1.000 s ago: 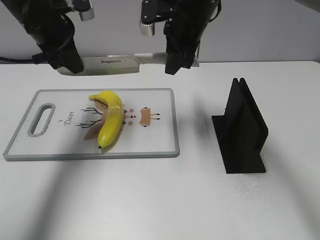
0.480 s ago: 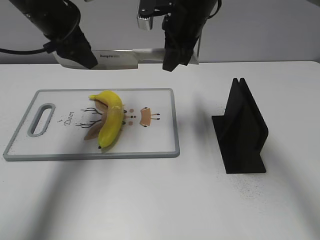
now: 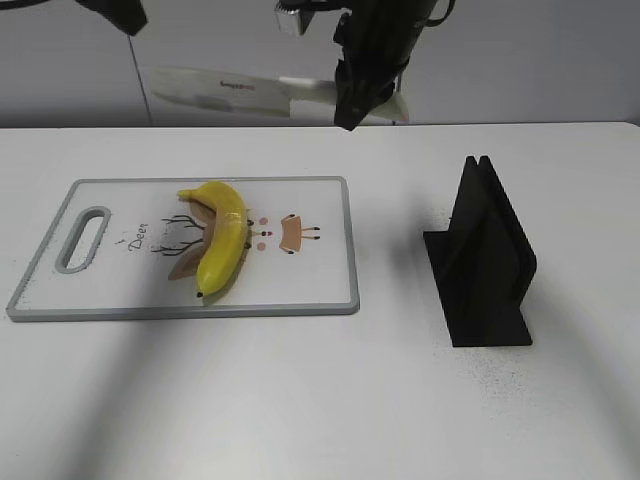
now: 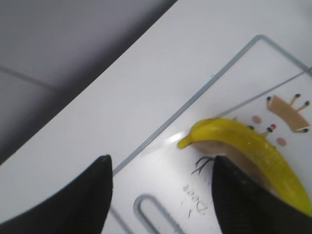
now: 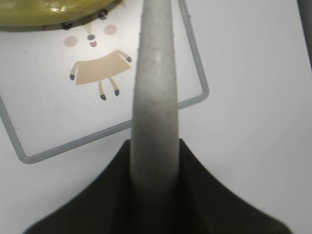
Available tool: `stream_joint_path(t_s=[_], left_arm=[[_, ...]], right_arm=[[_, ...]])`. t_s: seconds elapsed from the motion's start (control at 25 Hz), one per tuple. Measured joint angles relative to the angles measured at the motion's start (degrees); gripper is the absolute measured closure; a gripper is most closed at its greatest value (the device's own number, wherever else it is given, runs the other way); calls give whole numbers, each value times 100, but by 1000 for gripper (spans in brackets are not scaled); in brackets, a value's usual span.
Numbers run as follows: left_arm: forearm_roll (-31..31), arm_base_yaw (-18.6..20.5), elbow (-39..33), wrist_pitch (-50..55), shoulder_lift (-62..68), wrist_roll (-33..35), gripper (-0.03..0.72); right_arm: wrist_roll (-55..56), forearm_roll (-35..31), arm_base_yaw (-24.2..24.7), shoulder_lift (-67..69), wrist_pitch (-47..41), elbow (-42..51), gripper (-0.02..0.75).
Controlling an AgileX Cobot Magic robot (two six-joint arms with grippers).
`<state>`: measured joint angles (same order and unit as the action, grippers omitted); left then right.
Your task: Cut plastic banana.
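The banana (image 3: 220, 242) lay whole on the cutting board (image 3: 320, 290), over a printed deer drawing, near the board's middle. Above and behind the board the knife (image 3: 235, 92) hung level in the air — its handle clamped in the right gripper (image 3: 362, 85), blade pointing toward the left. The left gripper (image 4: 161, 195) was up high over the board's far edge, its two dark fingers (image 4: 78, 204) spread wide with nothing between them. A black stand (image 3: 482, 258) stood on the table (image 3: 320, 410), well apart to the right.

Black arms (image 3: 375, 50); silver plate, apparently screwed.
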<state>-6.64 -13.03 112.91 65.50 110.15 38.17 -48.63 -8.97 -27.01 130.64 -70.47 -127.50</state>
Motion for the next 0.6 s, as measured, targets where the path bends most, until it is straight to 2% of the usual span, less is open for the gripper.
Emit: stream_joint_path(t_s=[0.12,0.24,0.44,0.6], left_arm=[[747,51,235,341,0,-1132,69],[835,250,186,401,-77,-1951,75],[273,670,-397,418,-669,-2334,88],[330,758,-1299,418,-1506,-2408,94]], right_arm=[[1037,272,0,-207,0,0,578],[1955,317,5,-478,-5,0,578],[3319,317,-1,-1090,-11,146,578],[4224,297,-1,-1878,-5,903,578]])
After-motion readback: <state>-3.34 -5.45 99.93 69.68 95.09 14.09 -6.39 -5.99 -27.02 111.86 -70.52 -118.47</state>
